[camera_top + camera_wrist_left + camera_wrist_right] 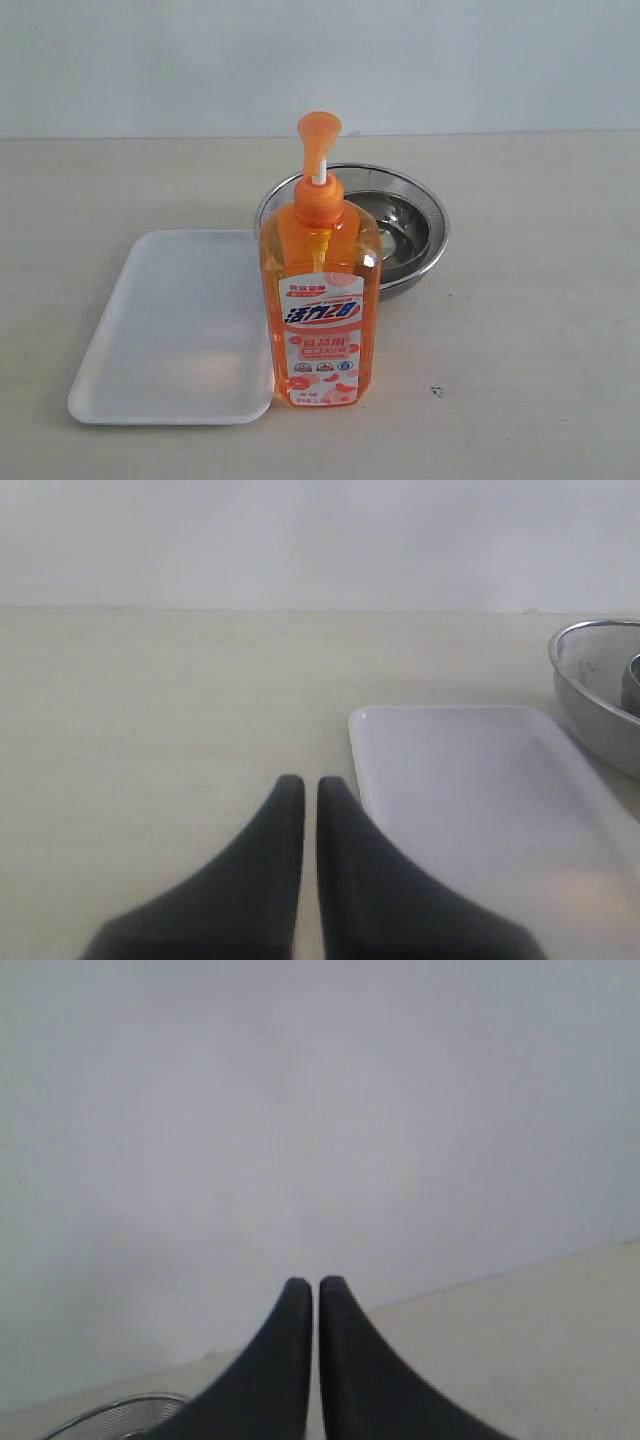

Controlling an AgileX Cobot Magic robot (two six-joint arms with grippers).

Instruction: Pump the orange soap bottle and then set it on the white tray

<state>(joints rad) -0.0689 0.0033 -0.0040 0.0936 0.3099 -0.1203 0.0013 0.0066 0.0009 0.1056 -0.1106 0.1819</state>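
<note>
A pale, bare table (540, 330) fills most of the scene and runs back to a plain light wall (320, 60). The white tray (170, 320) lies flat on the table with nothing in it, and everything else is placed from it. In the exterior view a round steel strainer bowl (400, 225) sits beyond the tray's far right corner, close to it, with its front hidden. The orange soap bottle (320, 300) stands upright on the table just beside the tray's right edge, near the front corner. It is off the tray, and I cannot tell whether its base touches the rim. Its label faces the camera, and its orange pump head (318, 130) is raised on the white stem. The left gripper (311, 785) hangs over bare table just beside one corner of the tray. Its dark fingers are drawn together with only a thin slit between them, and they hold nothing. The right gripper (316, 1285) is likewise pinched together and empty, aimed at the wall. Where it sits from the tray cannot be told. A tiny dark speck (437, 391) lies on the table right of the tray, past the bottle.
</note>
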